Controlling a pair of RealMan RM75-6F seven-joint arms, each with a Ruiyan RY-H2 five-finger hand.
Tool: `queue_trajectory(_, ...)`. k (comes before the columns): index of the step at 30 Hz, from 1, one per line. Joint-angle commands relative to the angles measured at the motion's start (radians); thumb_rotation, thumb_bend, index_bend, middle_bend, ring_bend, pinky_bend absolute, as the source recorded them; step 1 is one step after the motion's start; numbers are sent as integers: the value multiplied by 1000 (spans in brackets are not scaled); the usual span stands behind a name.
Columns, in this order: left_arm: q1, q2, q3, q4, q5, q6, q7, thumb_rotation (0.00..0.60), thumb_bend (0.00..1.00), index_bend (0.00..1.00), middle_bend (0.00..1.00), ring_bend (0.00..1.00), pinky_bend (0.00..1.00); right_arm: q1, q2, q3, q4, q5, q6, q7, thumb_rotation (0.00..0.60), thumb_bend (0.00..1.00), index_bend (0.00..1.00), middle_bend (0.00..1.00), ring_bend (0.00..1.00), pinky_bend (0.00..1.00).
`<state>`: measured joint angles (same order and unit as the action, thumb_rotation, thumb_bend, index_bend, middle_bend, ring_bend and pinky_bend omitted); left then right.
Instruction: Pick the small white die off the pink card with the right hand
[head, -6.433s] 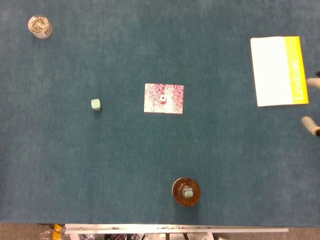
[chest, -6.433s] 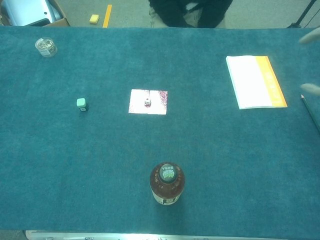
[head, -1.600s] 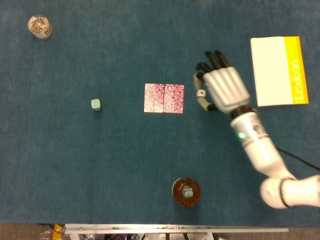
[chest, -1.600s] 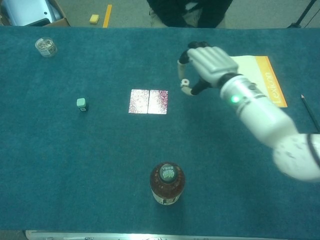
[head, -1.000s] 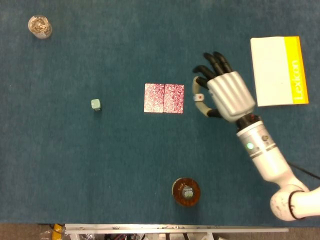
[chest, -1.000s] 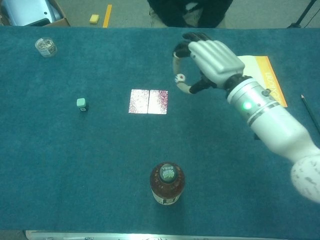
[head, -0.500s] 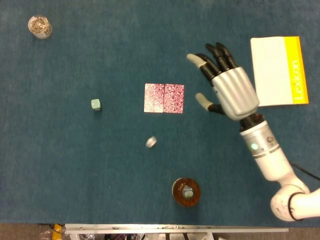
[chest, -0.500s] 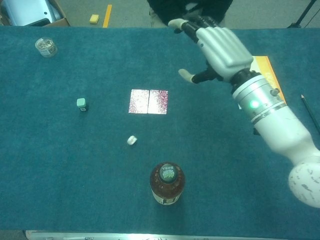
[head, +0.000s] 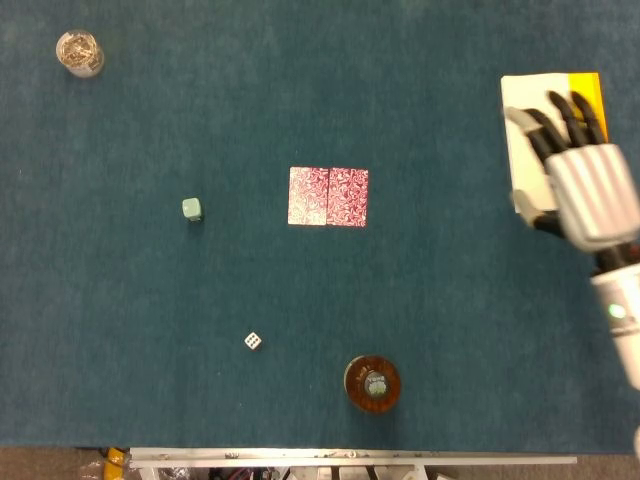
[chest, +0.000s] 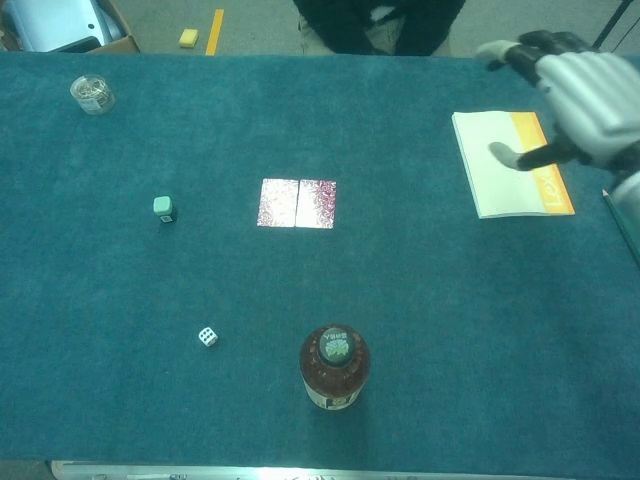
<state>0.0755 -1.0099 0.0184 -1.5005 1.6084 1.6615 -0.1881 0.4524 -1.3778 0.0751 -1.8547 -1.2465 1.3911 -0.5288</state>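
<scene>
White die (head: 253, 341) resting on teal table (head: 200, 100) left of brown bottle (head: 372, 382), well clear of pink card (head: 328, 196), right hand (head: 585, 180) empty, fingers spread, above yellow-edged booklet (chest: 500, 165)

The right hand (head: 590, 195) has a ribbed silver-white back, black fingers (head: 572, 108) with pale tips, and a white wrist (head: 625, 320) bearing a small green light.
</scene>
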Motion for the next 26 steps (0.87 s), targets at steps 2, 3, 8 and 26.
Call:
queue_trajectory(2, -7, 3, -1, -10, 1, -10, 12, 600, 444, 271, 186, 40, 48, -43, 44, -17, -28, 4, 34, -3, 600, 261, 151, 213, 62, 7)
queue_trajectory(3, -9, 4, -1, -14, 0, -14, 15, 600, 444, 271, 186, 40, 48, -55, 54, -21, -34, 4, 42, -3, 600, 261, 153, 213, 62, 7)
queue_trajectory(8, -15, 3, -1, -25, 1, -23, 29, 600, 444, 271, 187, 40, 48, -110, 84, -41, -60, -5, 94, -6, 600, 261, 158, 213, 62, 7)
queue_trajectory(26, -29, -11, 8, -55, 23, -33, 70, 600, 445, 271, 187, 40, 48, -297, 150, -102, -100, -105, 240, 59, 600, 261, 188, 216, 62, 7)
